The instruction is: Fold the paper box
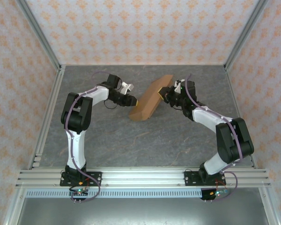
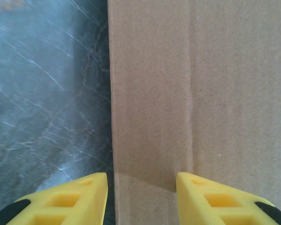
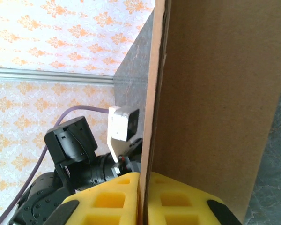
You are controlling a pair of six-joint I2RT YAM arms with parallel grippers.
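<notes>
- Toward the far edge of the table, about midway between its side edges, the paper box stands partly formed and tilted. One end is near your left gripper and the middle of a long side is at your right gripper.
- Your right gripper has its jaws pinched onto a thin upright panel of the box. In the right wrist view the yellow fingers sit one on each side of the cardboard edge. That grip likely serves as the anchor, holding the wall up so it cannot flop while the other side is worked.
- Your left gripper is roughly half spread and grips nothing. In the left wrist view its fingers straddle the box's long edge, one over cardboard and one over bare table. It seems lined up to press or catch that edge.
- Whether the left fingertips touch the cardboard, you cannot tell from these views.
- Folding looks underway, not finished.
</notes>
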